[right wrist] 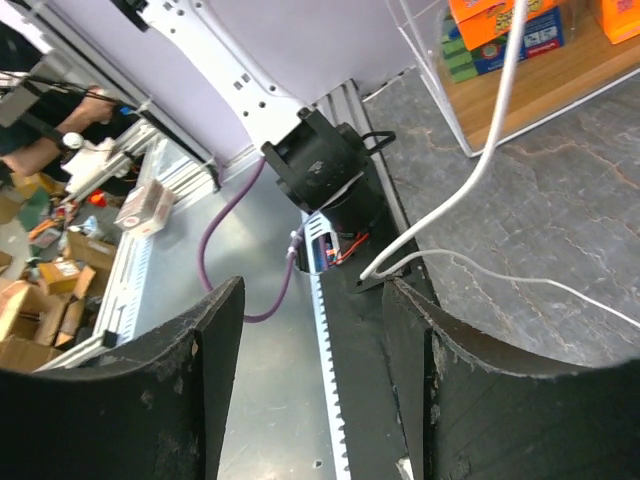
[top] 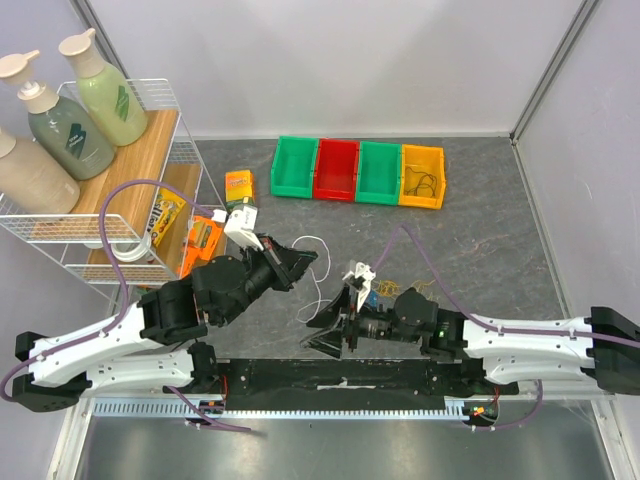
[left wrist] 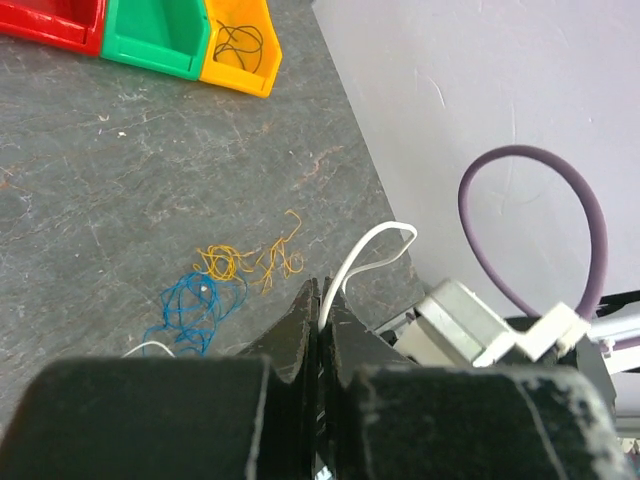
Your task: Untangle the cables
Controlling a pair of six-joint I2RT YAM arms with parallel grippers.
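Observation:
A white cable (left wrist: 372, 243) sticks out of my left gripper (left wrist: 321, 296), which is shut on it; in the top view this gripper (top: 300, 262) hovers left of centre. The cable hangs down to my right gripper (top: 335, 320). In the right wrist view a bend in the cable lies just beyond the tip of the right-hand finger (right wrist: 400, 330). My right gripper (right wrist: 315, 290) is open, with nothing between its fingers. A blue cable (left wrist: 195, 300) and a yellow cable (left wrist: 245, 260) lie curled on the table. A black cable (left wrist: 243, 45) sits in the yellow bin (left wrist: 262, 80).
Green (top: 295, 167), red (top: 337, 169), green (top: 380, 171) and yellow (top: 440, 160) bins line the back. A wire rack (top: 186, 150) with bottles and snack boxes stands at left, orange boxes (top: 205, 235) beside it. The metal rail (right wrist: 330, 380) runs along the near table edge.

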